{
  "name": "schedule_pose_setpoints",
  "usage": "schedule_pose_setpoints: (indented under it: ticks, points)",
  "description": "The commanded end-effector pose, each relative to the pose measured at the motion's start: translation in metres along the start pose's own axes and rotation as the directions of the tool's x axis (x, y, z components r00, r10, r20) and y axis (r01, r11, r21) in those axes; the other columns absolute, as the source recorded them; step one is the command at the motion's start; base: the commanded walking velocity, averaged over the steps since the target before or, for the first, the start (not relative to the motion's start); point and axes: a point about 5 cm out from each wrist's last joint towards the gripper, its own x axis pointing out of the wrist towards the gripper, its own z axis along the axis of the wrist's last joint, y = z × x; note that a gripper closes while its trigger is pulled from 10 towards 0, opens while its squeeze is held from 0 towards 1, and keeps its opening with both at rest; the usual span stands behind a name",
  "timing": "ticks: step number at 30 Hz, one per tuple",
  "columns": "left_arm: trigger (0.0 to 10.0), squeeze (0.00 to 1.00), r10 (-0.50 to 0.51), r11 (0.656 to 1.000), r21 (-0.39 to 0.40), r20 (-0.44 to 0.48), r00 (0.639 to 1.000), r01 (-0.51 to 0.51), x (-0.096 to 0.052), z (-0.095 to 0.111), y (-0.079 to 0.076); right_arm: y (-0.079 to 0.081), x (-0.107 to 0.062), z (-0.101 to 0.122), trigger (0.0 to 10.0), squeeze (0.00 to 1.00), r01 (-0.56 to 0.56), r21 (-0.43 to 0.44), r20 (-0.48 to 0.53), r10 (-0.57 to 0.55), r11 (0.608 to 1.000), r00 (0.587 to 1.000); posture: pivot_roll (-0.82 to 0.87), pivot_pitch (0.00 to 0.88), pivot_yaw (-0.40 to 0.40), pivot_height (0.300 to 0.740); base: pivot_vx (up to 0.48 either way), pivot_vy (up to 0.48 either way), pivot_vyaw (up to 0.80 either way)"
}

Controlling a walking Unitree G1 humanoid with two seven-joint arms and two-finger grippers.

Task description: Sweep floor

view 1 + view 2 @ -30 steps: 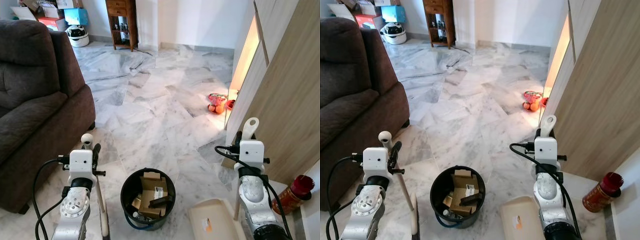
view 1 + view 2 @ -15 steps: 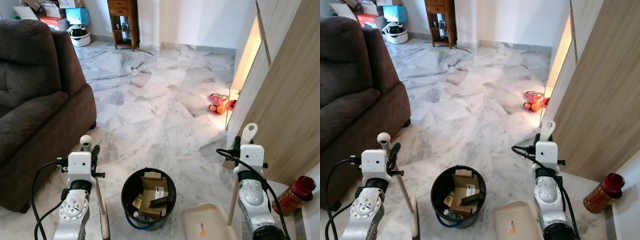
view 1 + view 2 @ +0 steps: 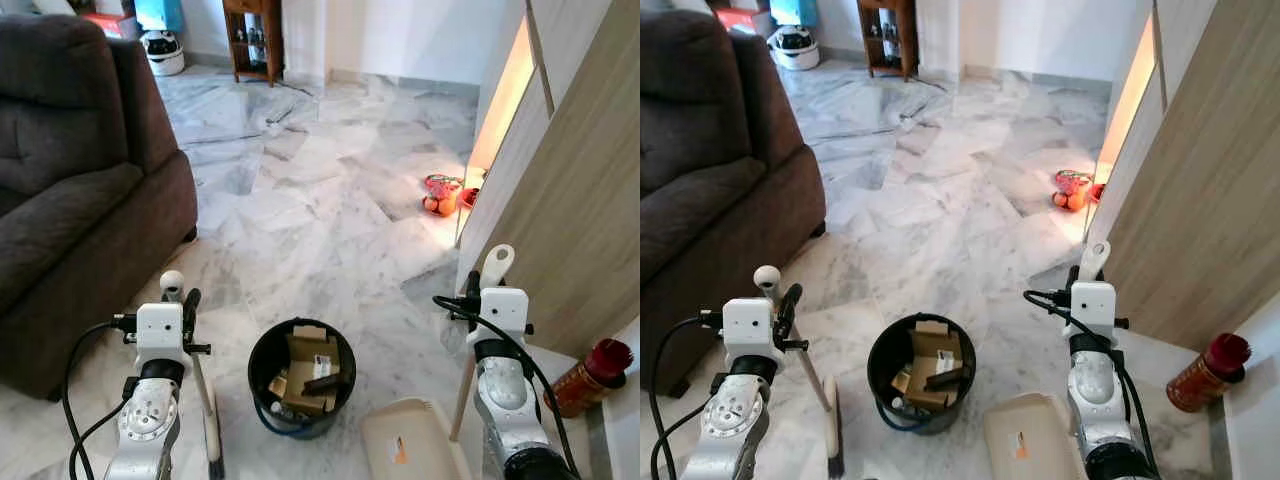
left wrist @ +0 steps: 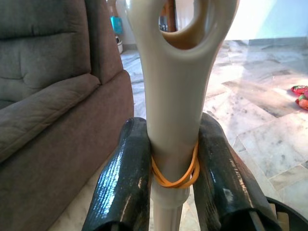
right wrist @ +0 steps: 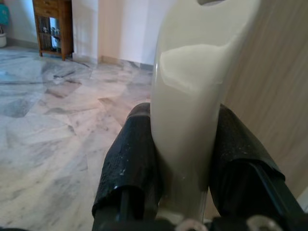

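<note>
The broom handle [image 4: 171,125] is clamped between the fingers of the left gripper [image 4: 171,192] and the dustpan handle [image 5: 185,120] between those of the right gripper [image 5: 185,168] — both flanking the black bin [image 3: 295,390] on the marble floor [image 3: 320,200].

Sofa [image 3: 70,170] (dark brown), red canister [image 3: 592,375]

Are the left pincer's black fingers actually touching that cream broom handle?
Touching. The left wrist view shows both fingers pressed against the broom handle.
</note>
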Motion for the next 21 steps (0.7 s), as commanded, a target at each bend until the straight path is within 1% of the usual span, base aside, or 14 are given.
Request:
schedule_pose_setpoints:
  ticks: [1,19,21]
  points:
    - [10.0,0.00,0.003,1.000,0.008,0.055,0.998,-0.004,0.0021,0.0100,0.0018,-0.0001,0.0026,0.0042,10.0,0.00,0.002,0.013,0.026,-0.003,1.000,1.000,0.15,0.000,0.021,0.740,-0.292,0.000,0.00]
    - [10.0,0.00,0.011,1.000,0.002,0.054,0.998,-0.011,0.0025,0.0101,0.0001,-0.0004,0.0036,0.0016,10.0,0.00,-0.003,0.021,0.010,0.003,1.000,1.000,0.15,0.000,0.015,0.740,-0.292,0.000,0.00]
    - [10.0,0.00,0.011,1.000,0.004,0.053,0.999,-0.012,0.0028,0.0099,0.0000,-0.0006,0.0035,0.0011,10.0,0.00,-0.002,0.023,0.008,0.002,1.000,1.000,0.15,0.000,0.015,0.740,-0.120,0.000,0.00]
